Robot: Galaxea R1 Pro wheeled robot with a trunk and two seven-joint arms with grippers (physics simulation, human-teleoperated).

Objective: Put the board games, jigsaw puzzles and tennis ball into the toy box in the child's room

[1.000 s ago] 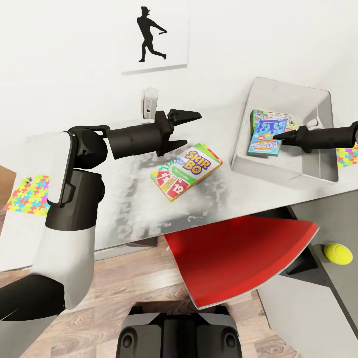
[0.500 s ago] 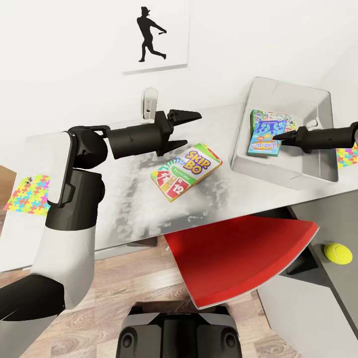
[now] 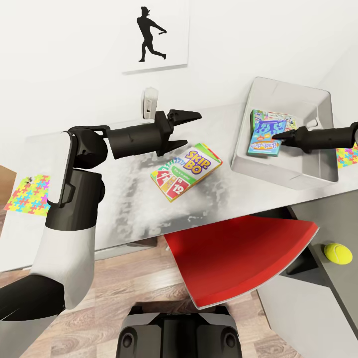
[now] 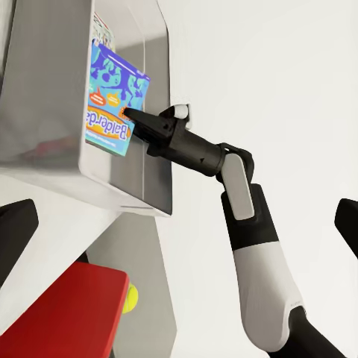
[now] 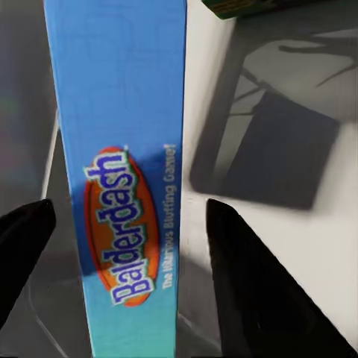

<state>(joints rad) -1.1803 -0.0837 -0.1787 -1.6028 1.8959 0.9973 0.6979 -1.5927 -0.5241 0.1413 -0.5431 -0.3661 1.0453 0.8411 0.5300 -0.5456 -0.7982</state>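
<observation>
My left gripper (image 3: 185, 129) hangs open above the table (image 3: 124, 199), jaws spread and nothing between them. The Skip-Bo box (image 3: 186, 171) lies flat on the tabletop just beyond the fingertips, at about 5 o'clock from them in the head view. Its long axis runs diagonally, 2 o'clock to 8 o'clock, so I judge the wrist needs a turn before the jaws can span the short side.

My right gripper (image 3: 276, 135) sits over the toy box (image 3: 318, 169), tips at the teal-blue Balderdash box (image 3: 265, 140). In the right wrist view the spine of that box (image 5: 123, 171) stands between my two dark fingers (image 5: 246, 283), which look parted with a gap on either side; I read the jaws as open rather than clamped. A second colourful game box (image 3: 271, 119) lies in the bin beneath it.

Left arm is clearly nearer Skip-Bo; the toy box is at 3 o'clock from it.

Still outside: jigsaw puzzle (image 3: 29, 194) at the table's far left end, another (image 3: 347, 155) beyond the bin, tennis ball (image 3: 338, 253) low at right.
</observation>
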